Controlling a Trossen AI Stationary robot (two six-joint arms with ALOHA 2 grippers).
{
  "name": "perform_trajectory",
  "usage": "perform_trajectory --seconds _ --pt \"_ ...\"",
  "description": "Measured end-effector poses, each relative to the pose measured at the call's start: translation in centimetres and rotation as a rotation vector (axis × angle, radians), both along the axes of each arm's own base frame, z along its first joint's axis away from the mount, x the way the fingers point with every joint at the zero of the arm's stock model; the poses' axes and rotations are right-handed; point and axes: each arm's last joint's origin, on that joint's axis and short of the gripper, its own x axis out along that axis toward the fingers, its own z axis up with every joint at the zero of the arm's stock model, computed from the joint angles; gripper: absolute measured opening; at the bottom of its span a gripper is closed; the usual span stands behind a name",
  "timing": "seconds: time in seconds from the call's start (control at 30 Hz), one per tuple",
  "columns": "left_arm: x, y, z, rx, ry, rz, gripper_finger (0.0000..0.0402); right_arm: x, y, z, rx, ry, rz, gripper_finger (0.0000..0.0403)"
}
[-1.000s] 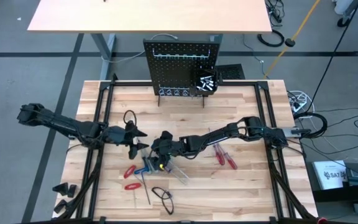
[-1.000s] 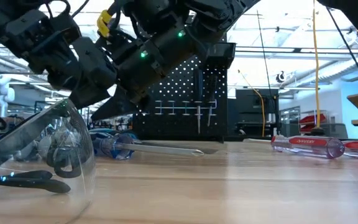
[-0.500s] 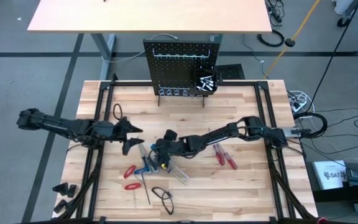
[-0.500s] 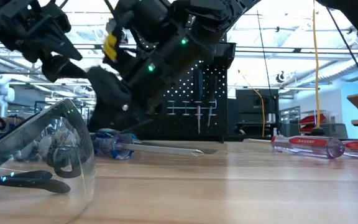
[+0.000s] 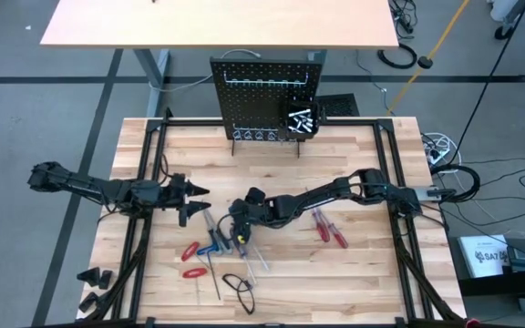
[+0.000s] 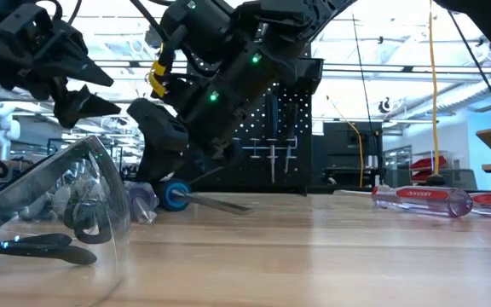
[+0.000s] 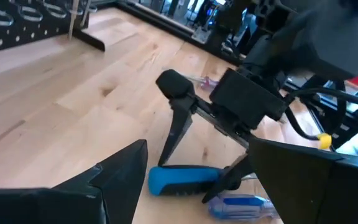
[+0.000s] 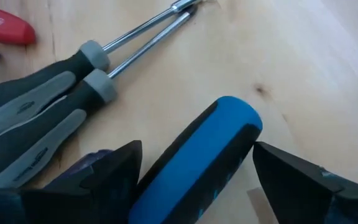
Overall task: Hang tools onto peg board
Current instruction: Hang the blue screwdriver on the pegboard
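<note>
While the blue screwdriver (image 8: 194, 162) lies on the table (image 5: 363, 264) among other tools, the right gripper (image 5: 239, 230) stands low over it, fingers wide on both sides of its handle. Beside it the left gripper (image 5: 192, 202) hovers, also wide and empty. Far behind them stands the peg board (image 5: 264, 96).

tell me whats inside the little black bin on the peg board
In the high view the black bin, fixed to the peg board, holds a jumble of small silver bits. Their number and whatever lies beneath them cannot be made out.
</note>
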Motion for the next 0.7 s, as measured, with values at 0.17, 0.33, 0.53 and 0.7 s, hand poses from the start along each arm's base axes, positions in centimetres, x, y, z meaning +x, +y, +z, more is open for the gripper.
perform_trajectory --seconds 0.17,0.33,0.53,0.7 --pt "0.0 0.0 0.2 0.021 -0.017 -0.005 0.0286 0.1 -0.5 2.2 0.004 -0.059 -0.017 0.0299" --pt "0.1 0.0 0.2 0.034 -0.015 -0.009 0.0286 -0.1 -0.5 3.8 0.053 -0.104 -0.062 0.0299" --pt "0.1 0.0 0.3 0.031 -0.031 -0.009 0.0286 -0.8 -0.3 3.2 0.177 -0.054 -0.209 0.0299" --pt "0.1 0.0 0.3 0.051 -0.033 -0.015 0.0286 -1.0 0.6 2.8 0.183 -0.062 -0.288 0.0299"
